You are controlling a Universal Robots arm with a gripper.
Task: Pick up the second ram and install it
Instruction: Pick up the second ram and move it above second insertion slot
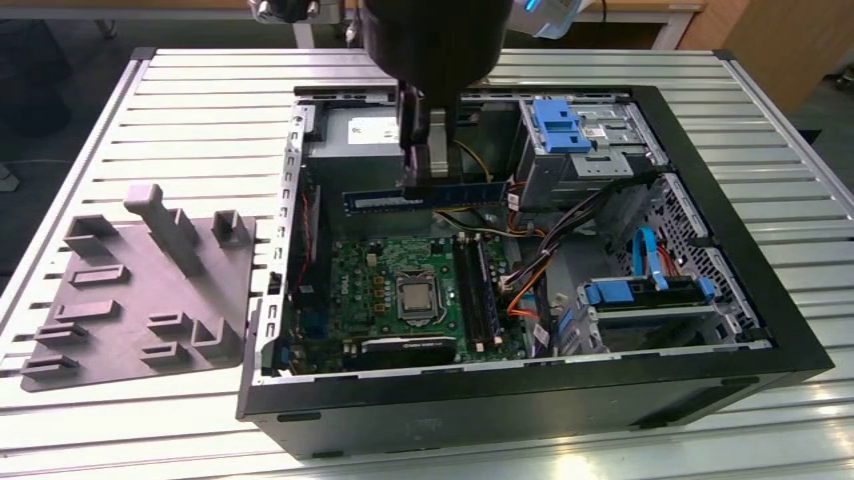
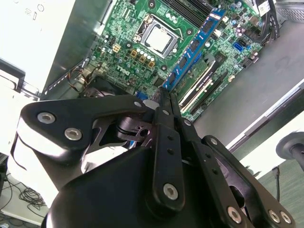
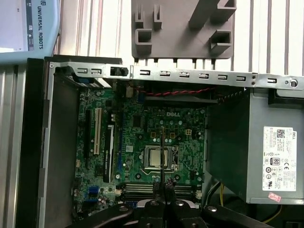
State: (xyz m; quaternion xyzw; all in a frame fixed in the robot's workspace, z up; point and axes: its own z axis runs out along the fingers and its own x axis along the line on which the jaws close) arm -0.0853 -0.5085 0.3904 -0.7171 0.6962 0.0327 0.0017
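Now my gripper (image 1: 423, 178) is clamped on the ram stick (image 1: 467, 192), holding it level over the green motherboard (image 1: 387, 285) inside the open computer case (image 1: 534, 395).

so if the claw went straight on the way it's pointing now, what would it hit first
The claw is shut on the second ram, whose lower edge would likely meet the motherboard first, around the memory sockets; depth leaves the exact spot unclear.

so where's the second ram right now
In the exterior view the second ram is held level in the jaws over the open computer case, near the power supply and above the motherboard.
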